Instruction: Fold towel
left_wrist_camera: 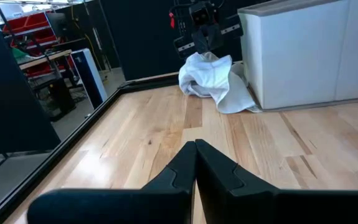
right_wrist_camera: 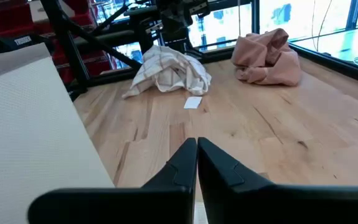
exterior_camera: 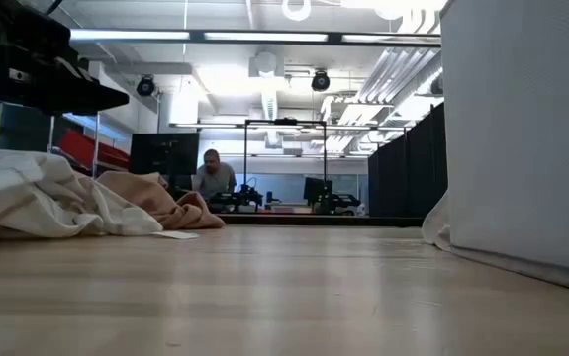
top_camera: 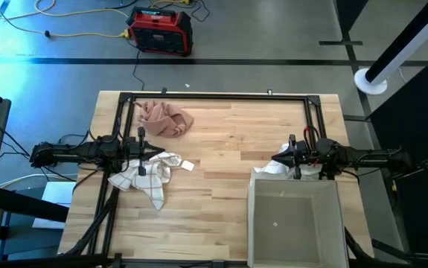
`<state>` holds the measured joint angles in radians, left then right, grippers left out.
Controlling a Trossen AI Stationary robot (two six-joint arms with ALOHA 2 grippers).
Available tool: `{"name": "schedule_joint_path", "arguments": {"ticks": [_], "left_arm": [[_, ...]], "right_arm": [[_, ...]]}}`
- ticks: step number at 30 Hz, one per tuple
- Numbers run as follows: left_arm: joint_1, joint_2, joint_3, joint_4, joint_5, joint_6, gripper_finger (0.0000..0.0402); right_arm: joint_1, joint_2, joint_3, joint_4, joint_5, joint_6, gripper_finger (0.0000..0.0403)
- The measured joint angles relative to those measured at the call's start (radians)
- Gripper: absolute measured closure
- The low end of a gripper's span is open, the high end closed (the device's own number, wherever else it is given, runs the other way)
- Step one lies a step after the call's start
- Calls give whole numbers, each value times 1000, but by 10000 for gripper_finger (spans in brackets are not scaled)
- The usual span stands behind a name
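Nothing folded yet. Three cloths are seen, all crumpled: a white checked towel [top_camera: 148, 177] at the left side of the table under the left gripper [top_camera: 141, 155], a pink towel [top_camera: 164, 119] near the far edge, and a white cloth [top_camera: 273, 170] bunched under the right gripper [top_camera: 295, 159] against the far wall of the grey bin [top_camera: 295, 223]. A small white tag [top_camera: 187, 166] lies just beside the checked towel. Both claws are pressed together, nothing pinched; the fingers are seen closed tip to tip in each wrist view, hovering over bare wood. The step in hand is judged to be the first grasp on the checked towel, since it lies closest to the left arm. To be done well: the jaws should be spread before descent, not after. A corner or hem should be sought rather than the middle of the heap; a mid-bunch pinch would likely lift several layers and leave the cloth twisted. The towel should be dragged toward the open centre of the table and flattened there, with the second corner taken by the right arm, so a fold line can be set. Risk: the right arm's path may snag the white cloth or the bin wall. Which cloth is actually meant cannot be told from the task.
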<state>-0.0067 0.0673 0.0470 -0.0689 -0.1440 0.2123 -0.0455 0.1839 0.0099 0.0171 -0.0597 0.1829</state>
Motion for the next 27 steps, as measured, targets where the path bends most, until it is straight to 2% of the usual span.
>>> {"name": "schedule_joint_path", "arguments": {"ticks": [27], "left_arm": [[0, 0, 0, 17, -18, 5, 402]], "right_arm": [[0, 0, 0, 0, 0, 0, 402]]}}
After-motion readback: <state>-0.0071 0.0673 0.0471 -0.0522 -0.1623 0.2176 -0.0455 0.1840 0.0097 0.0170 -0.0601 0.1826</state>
